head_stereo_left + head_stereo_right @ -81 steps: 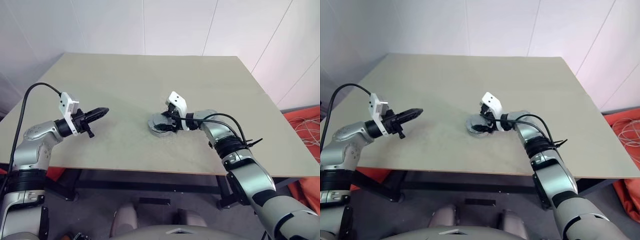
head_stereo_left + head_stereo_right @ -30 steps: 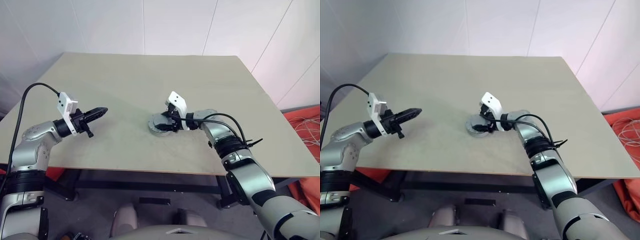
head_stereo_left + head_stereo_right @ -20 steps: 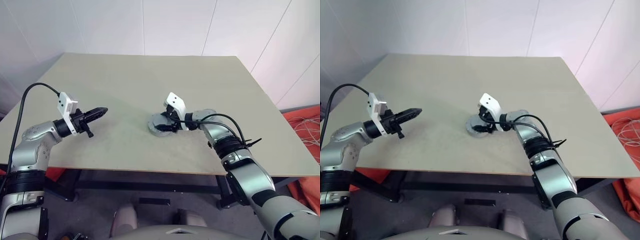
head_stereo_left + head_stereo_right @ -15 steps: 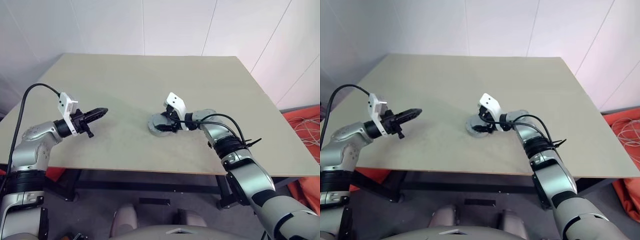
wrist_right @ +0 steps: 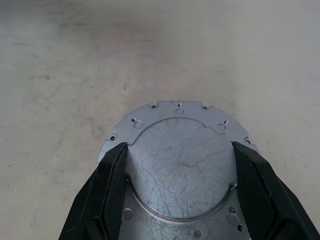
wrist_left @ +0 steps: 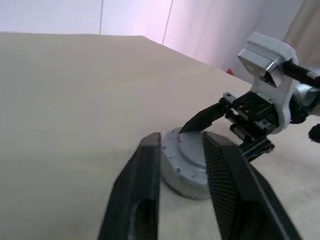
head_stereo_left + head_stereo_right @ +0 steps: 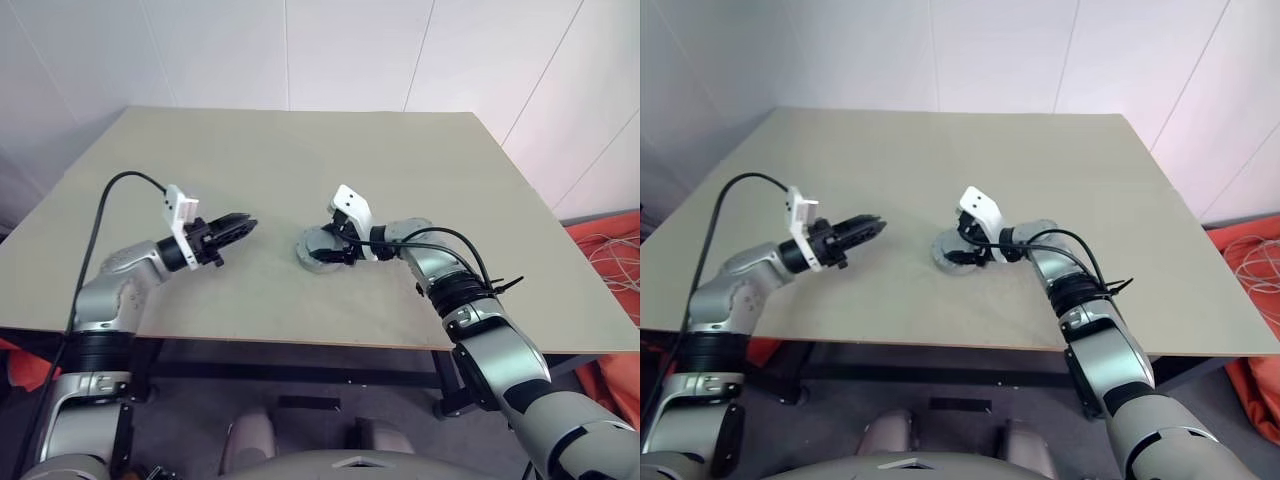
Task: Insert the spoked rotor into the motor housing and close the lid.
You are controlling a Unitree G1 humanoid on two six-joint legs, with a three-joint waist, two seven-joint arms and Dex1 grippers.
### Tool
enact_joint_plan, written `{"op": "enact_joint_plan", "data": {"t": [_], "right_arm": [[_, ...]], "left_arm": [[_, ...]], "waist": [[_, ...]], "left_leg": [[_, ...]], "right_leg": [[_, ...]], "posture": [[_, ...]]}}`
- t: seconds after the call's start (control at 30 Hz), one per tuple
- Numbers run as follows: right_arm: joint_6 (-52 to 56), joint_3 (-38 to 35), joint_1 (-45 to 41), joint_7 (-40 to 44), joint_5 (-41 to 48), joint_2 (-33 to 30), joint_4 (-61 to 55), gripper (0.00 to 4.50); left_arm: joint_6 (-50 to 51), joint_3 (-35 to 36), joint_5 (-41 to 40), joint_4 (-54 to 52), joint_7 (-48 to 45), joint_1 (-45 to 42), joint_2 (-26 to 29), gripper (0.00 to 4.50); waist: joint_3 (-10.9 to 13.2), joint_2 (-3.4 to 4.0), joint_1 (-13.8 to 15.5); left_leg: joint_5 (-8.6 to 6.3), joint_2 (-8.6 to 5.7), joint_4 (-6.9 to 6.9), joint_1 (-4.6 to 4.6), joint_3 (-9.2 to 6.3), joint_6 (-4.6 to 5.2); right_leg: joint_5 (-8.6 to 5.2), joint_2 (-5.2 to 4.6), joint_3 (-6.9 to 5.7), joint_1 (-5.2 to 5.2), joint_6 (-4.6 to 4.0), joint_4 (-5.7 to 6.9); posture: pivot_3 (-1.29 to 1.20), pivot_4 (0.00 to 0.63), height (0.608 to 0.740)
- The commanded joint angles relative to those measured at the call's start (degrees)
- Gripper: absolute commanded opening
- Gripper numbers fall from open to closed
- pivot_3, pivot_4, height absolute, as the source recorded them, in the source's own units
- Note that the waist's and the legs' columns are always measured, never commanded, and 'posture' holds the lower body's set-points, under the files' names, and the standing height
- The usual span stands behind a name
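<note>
Right claw (image 5: 181, 185) straddles the motor housing (image 5: 177, 167), its fingers (image 5: 107, 192) apart at either side of the raised round centre. Left claw (image 7: 240, 226), fingers parted and empty, hovers near the housing, which sits mid-worktop (image 7: 400, 170).

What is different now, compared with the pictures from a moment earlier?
The left gripper has swung in across the table toward the round grey metal part, and its jaws, shut before, now stand apart. Nothing was taken or released. The right gripper stays with its jaws on either side of the part's raised centre, and the part has not moved.
</note>
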Motion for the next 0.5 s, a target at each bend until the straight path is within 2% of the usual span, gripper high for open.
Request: {"op": "enact_joint_plan", "data": {"t": [0.03, 0.2, 0.23, 0.47, 0.5], "right_arm": [[0.45, 1.43, 0.22, 0.08, -1.60, -0.04, 0.85, 3.11], [0.64, 1.51, 0.05, -0.05, -1.55, -0.03, 0.60, 3.11], [0.60, 1.52, -0.04, -0.09, -1.56, -0.02, 0.70, 3.11], [0.46, 1.56, -0.38, -0.13, -1.52, -0.04, 1.14, 3.11], [0.48, 1.58, -0.43, -0.13, -1.52, -0.04, 1.14, 3.11]], "left_arm": [[-5.87, -1.75, 4.07, 2.30, 2.32, -3.39, -2.32, 2.56], [-4.58, -4.80, 4.05, 5.18, -0.26, -5.70, -5.81, 4.27], [-5.86, -5.12, 5.01, 6.28, 0.03, -6.15, -6.29, 4.50], [-10.59, -5.25, 8.76, 14.69, 2.42, -10.09, -9.36, 4.50], [-11.51, -5.03, 8.82, 15.93, 2.04, -10.72, -9.64, 4.09]], "waist": [[0.00, 0.00, 0.00], [0.00, 0.00, -0.03], [0.00, 0.00, -0.02], [0.00, 0.00, -0.01], [0.00, 0.00, -0.02]], "left_leg": [[0.00, 0.00, 0.00, 0.00, 0.00, -0.01], [0.01, -0.01, -0.02, 0.00, 0.00, -0.02], [0.01, -0.01, -0.02, -0.01, 0.00, -0.02], [0.02, -0.02, -0.03, 0.00, 0.00, -0.02], [0.02, -0.02, -0.03, -0.01, 0.00, -0.02]], "right_leg": [[0.00, 0.00, 0.00, 0.01, 0.00, 0.00], [0.00, 0.00, 0.00, 0.00, 0.00, -0.04], [0.00, 0.00, 0.00, 0.00, 0.00, -0.05], [0.00, -0.01, 0.00, 0.01, 0.00, -0.04], [0.00, -0.01, 0.00, 0.01, 0.00, -0.04]], "posture": [[0.00, 0.000, 0.740], [0.00, 0.000, 0.740], [0.00, 0.000, 0.740], [0.00, 0.000, 0.740], [0.00, 0.000, 0.740]]}}
